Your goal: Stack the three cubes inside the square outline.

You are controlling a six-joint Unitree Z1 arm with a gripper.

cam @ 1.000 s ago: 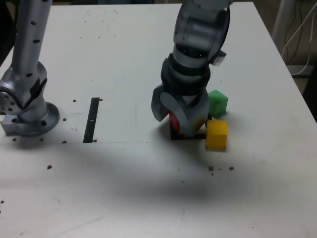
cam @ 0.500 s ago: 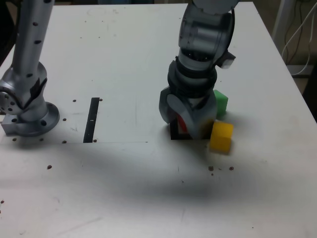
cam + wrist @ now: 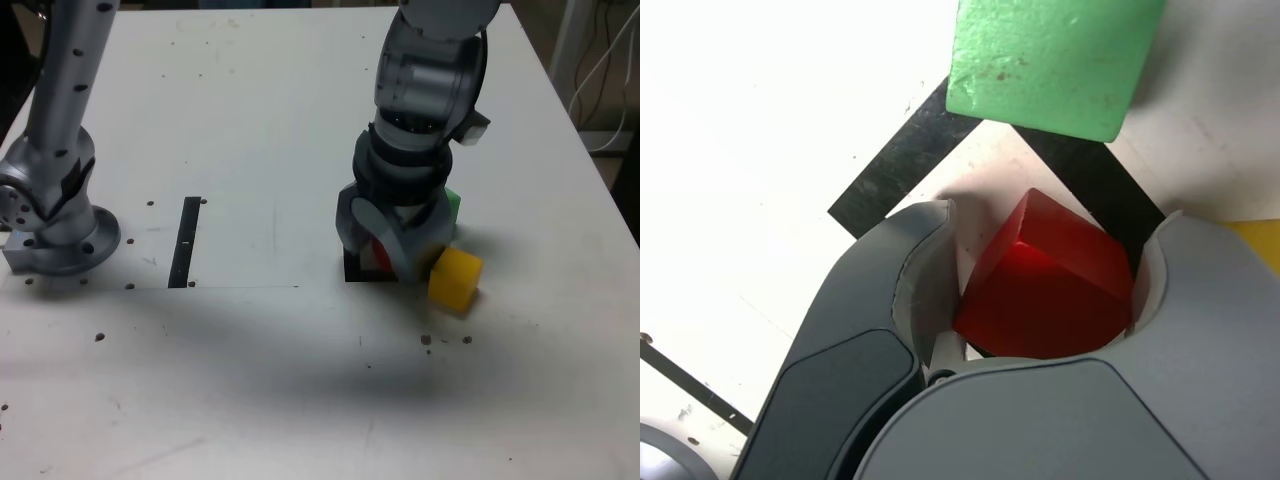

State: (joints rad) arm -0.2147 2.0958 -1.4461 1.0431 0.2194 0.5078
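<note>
My gripper [image 3: 388,252] stands low over the square outline [image 3: 352,270], shut on the red cube [image 3: 377,256]. In the wrist view the red cube [image 3: 1045,280] sits tilted between the two grey jaws of the gripper [image 3: 1055,222], above the white centre of the black outline [image 3: 900,170]. The green cube [image 3: 1050,60] rests on the outline's far corner; in the exterior view only a sliver of green cube [image 3: 453,204] shows behind the gripper. The yellow cube [image 3: 455,278] lies turned and tilted against the gripper's side on the exterior view's right.
A straight black strip [image 3: 184,242] lies on the white table [image 3: 250,120] towards the exterior view's left. The arm's grey base [image 3: 55,215] stands at the left edge. Small dark specks [image 3: 445,340] dot the table in front of the yellow cube.
The gripper with the red cube has shifted to the exterior view's right, pushing the yellow cube that way and turning it. More of the green cube is now covered.
</note>
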